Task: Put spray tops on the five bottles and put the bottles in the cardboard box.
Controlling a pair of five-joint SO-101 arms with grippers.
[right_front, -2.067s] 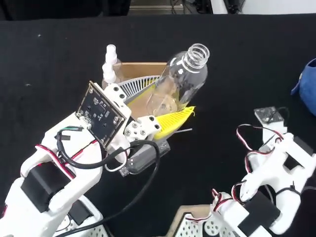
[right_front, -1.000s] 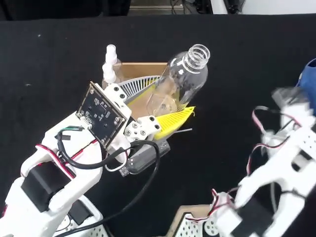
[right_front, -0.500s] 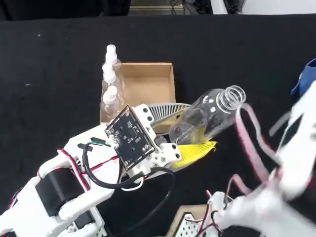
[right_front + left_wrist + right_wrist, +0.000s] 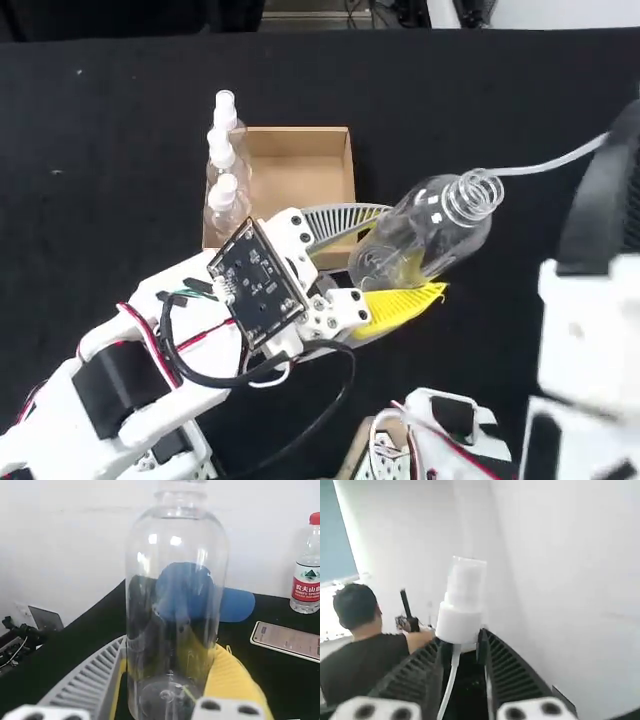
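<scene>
My left gripper (image 4: 395, 258) pinched the bottle (image 4: 425, 235) low on its body between grey and yellow jaws, just beside the box (image 4: 300, 170) — long axis slanted, bare mouth aimed away from my arm, toward the right arm. My right gripper (image 4: 462, 652) clamped the spray top (image 4: 462, 610) by its collar — its tube (image 4: 545, 163) ended at the bottle's mouth. Three capped bottles (image 4: 222, 160) stood along the box's left wall.

Open brown cardboard box (image 4: 300, 165) mid-table on black cloth table (image 4: 120, 130). Three small clear spray-topped bottles (image 4: 224, 170) in a row along the box's left wall. A large clear plastic bottle (image 4: 425, 235) is tilted just right of the box's near right corner, between the left gripper (image 4: 405, 255) fingers, mouth pointing right. White plastic spray top (image 4: 462, 605) between the right gripper (image 4: 461, 647) fingers. Its thin tube (image 4: 545, 167) ends at the bottle mouth.
</scene>
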